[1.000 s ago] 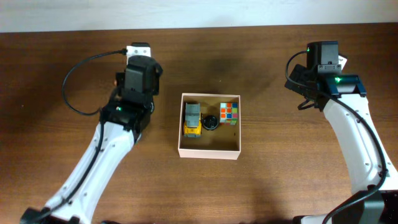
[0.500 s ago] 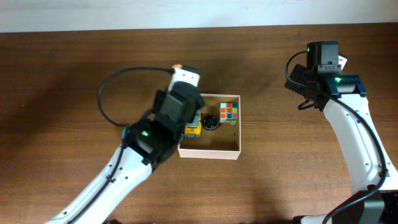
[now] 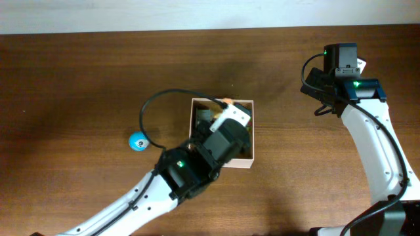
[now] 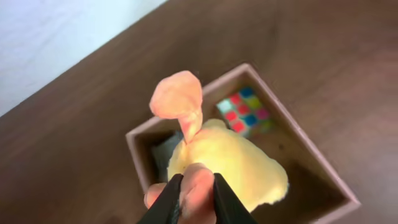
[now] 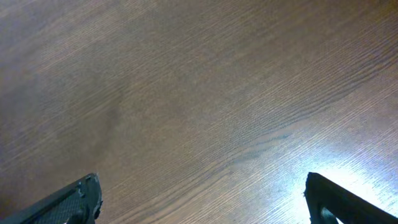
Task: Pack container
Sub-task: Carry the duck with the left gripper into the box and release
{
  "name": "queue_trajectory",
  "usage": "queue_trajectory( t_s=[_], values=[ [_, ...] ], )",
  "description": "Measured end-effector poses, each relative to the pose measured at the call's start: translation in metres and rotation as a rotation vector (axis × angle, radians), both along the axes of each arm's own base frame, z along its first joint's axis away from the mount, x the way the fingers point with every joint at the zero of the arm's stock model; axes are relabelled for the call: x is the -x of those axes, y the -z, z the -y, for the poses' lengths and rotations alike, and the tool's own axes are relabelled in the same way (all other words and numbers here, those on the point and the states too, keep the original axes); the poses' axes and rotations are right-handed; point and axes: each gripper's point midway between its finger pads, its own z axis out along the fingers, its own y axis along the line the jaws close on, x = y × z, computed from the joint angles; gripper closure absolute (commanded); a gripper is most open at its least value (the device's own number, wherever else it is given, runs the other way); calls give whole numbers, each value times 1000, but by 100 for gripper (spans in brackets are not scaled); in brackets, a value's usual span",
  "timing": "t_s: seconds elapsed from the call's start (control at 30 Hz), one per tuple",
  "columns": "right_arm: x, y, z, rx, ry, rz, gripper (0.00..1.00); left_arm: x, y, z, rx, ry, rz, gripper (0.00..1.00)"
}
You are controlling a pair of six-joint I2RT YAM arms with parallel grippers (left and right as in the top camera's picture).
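Note:
The container [image 3: 253, 134] is a square shallow box with white walls and a tan inside, at the table's middle. My left gripper [image 4: 193, 196] is shut on a soft yellow and pink toy [image 4: 230, 162] and holds it above the box [image 4: 305, 140]; a pink tip of the toy shows in the overhead view [image 3: 226, 101]. A coloured puzzle cube [image 4: 244, 112] lies in the box's far corner. A grey toy [image 3: 203, 117] in the box is mostly hidden by my left arm. My right gripper [image 5: 202, 186] is open and empty over bare table at the far right.
A small blue ball [image 3: 137, 141] lies on the table left of the box. My left arm and its black cable [image 3: 147, 108] stretch over the box's left and front sides. The table is dark brown wood.
My left arm has swung right from left of the box to above it, carrying the toy. The blue ball has come into view. The right arm has not moved.

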Motion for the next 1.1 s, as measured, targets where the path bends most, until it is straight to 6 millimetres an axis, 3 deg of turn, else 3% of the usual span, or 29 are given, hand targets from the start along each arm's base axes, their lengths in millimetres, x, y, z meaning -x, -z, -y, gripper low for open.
queue_trajectory(
  t_s=[0.17, 0.47, 0.73, 0.87, 0.9, 1.1],
  values=[
    [0, 0, 0, 0, 0, 0, 1, 13, 3, 15, 4, 41, -9, 84],
    [0, 0, 0, 0, 1, 0, 1, 10, 56, 27, -109, 49, -101, 84],
    [0, 0, 0, 0, 1, 0, 1, 9, 71, 30, -135, 51, -122, 83],
    [0, 0, 0, 0, 0, 0, 1, 8, 74, 31, -137, 49, -126, 61],
    [0, 0, 0, 0, 0, 0, 1, 8, 74, 31, -134, 45, -127, 51],
    [0, 0, 0, 0, 1, 0, 1, 4, 69, 37, -100, 43, -106, 46]
  ],
)
